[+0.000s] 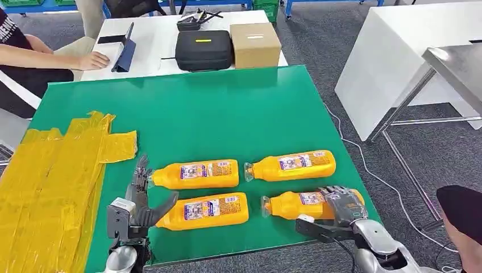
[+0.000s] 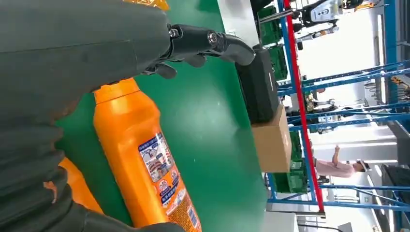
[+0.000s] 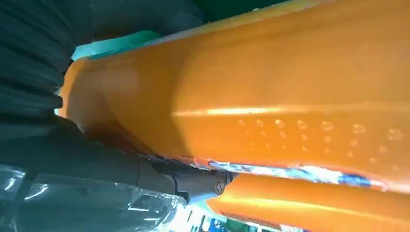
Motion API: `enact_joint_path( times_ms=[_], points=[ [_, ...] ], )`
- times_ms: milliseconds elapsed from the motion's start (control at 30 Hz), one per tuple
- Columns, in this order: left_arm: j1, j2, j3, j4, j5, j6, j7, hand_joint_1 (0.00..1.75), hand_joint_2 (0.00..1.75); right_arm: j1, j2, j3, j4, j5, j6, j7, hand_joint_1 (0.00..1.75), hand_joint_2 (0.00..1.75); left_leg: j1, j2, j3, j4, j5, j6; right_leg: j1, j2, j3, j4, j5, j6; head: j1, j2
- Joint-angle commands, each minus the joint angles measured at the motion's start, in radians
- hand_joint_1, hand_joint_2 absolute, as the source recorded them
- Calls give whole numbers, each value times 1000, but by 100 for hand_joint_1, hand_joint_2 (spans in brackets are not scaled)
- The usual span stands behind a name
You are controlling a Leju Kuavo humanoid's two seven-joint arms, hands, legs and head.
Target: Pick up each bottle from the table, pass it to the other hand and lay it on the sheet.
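The right hand is seen at the front edge of the green surface, towards its right corner, its fingers laid over the base end of the front-right bottle. In the right wrist view that bottle's orange body lies right against the hand, with a finger tucked along its side — the bottle is grasped, though it cannot be told whether it has left the surface. The left hand is held near the front-left part of the surface, released and grasping nothing, fingers spread and raised just beside the cap ends of the two left bottles. In the left wrist view the dark fingers are seen stretched above the green surface, apart from the rear-left bottle below them.

Four orange bottles are laid on their sides in two rows: the front-left bottle and the front-right one along the front edge, the rear-left bottle and the rear-right bottle just behind them. The yellow sheet is spread over the left edge of the surface — no bottle is laid on it. Past the far edge, a black case and a cardboard box are set on a white table, where a person's hand is rested.
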Motion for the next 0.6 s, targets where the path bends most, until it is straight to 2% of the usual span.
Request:
enact_joint_path(
  times_ms=[33,267,367,600],
  points=[
    [13,11,22,9,-14,-4,7,0,175,43,176,-104,33,-37,-47,-44,175,175,1,0,1,-1,0,-2,1,-1,1,-1,0,-1,0,0],
    [0,12,31,47,-35,15,26,0,175,33,220,-163,45,-59,-68,-60,175,175,1,0,0,-3,0,-3,1,-1,-1,-2,0,-1,0,0],
    [1,16,42,74,-33,36,30,0,175,-10,257,-187,82,-80,-100,-94,175,175,1,0,0,-3,0,-3,1,-1,-1,-2,0,0,0,0],
    [4,15,41,72,-32,37,29,0,175,-23,261,-188,91,-80,-99,-93,175,175,2,1,0,-3,0,-3,1,1,-1,-2,0,0,0,0]
  ],
)
